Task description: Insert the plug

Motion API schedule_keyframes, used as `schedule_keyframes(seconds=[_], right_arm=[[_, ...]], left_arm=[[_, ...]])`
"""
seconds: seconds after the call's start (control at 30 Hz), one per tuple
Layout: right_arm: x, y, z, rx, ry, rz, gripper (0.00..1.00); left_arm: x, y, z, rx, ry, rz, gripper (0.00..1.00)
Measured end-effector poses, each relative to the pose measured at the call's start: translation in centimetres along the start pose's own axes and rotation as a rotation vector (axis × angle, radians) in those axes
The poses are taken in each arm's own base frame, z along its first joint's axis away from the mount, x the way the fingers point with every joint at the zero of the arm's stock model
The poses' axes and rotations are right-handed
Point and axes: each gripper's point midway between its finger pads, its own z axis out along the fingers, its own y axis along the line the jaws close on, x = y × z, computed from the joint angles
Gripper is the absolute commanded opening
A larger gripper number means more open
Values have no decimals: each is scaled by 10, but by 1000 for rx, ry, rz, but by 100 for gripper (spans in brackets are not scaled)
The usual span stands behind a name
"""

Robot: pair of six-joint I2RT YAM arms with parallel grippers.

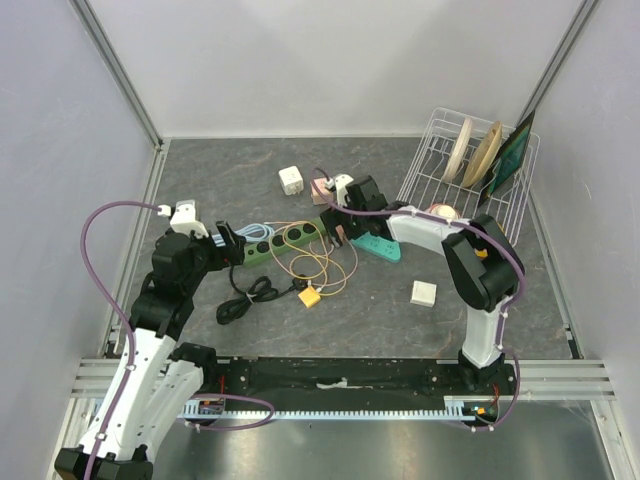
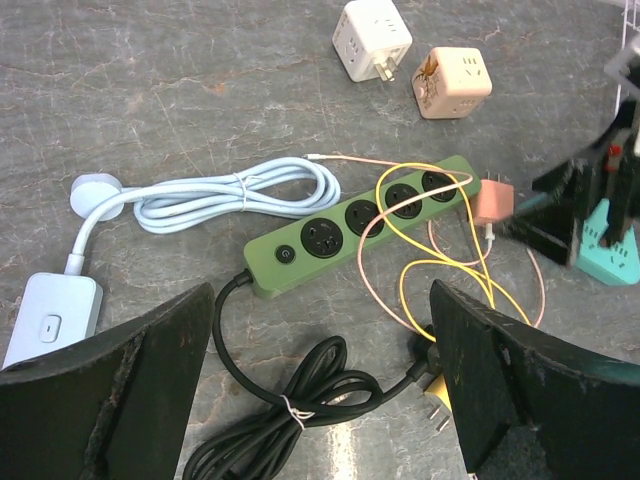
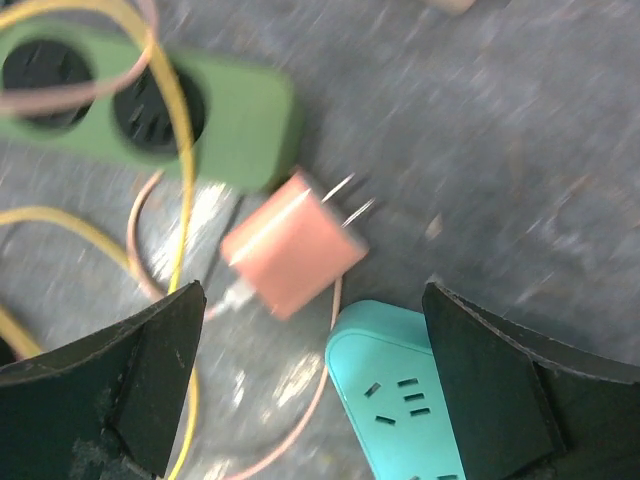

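Observation:
A green power strip (image 1: pixel 285 238) lies left of centre, with yellow and pink cables looped over its sockets (image 2: pixel 365 222). A pink plug (image 3: pixel 293 257) lies on the table just off the strip's right end, its prongs pointing away from the strip; it also shows in the left wrist view (image 2: pixel 492 203). My right gripper (image 3: pixel 310 380) is open and empty, hovering just above and beside the pink plug (image 1: pixel 347 212). My left gripper (image 2: pixel 320 400) is open and empty at the strip's left end (image 1: pixel 232 245), above the coiled black cord (image 2: pixel 300 400).
A teal power strip (image 3: pixel 400 390) lies right by the pink plug. A yellow plug (image 1: pixel 309 297), a white cube adapter (image 2: pixel 372 38), a beige cube adapter (image 2: pixel 452 82), a light blue cable (image 2: pixel 240 190) and a white adapter (image 1: pixel 423 293) lie around. A dish rack (image 1: pixel 425 165) stands back right.

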Motion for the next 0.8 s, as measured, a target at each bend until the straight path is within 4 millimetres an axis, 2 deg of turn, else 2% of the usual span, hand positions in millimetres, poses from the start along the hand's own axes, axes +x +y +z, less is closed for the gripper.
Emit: schedule_keyframes(seconds=[0.1, 0.23, 0.33, 0.43, 0.53, 0.6, 0.7, 0.8], right_arm=[[21, 24, -18, -53, 34, -1, 98], [61, 64, -46, -136, 118, -11, 98], [73, 73, -65, -146, 142, -3, 98], [61, 59, -86, -56, 82, 28, 98], [33, 29, -106, 118, -40, 77, 98], [20, 8, -113, 232, -103, 118, 98], [20, -18, -111, 369, -122, 182, 98], [34, -45, -101, 476, -98, 259, 98]], left_arm=[[-1, 0, -1, 3, -4, 0, 95], [-1, -1, -1, 5, -4, 1, 95], [-1, -1, -1, 6, -5, 1, 95], [-2, -1, -1, 7, -6, 2, 95], [-2, -2, 0, 10, -7, 2, 95], [-1, -3, 0, 15, -5, 2, 95], [-1, -4, 0, 23, -2, 2, 95], [-1, -4, 0, 23, 0, 2, 94]])
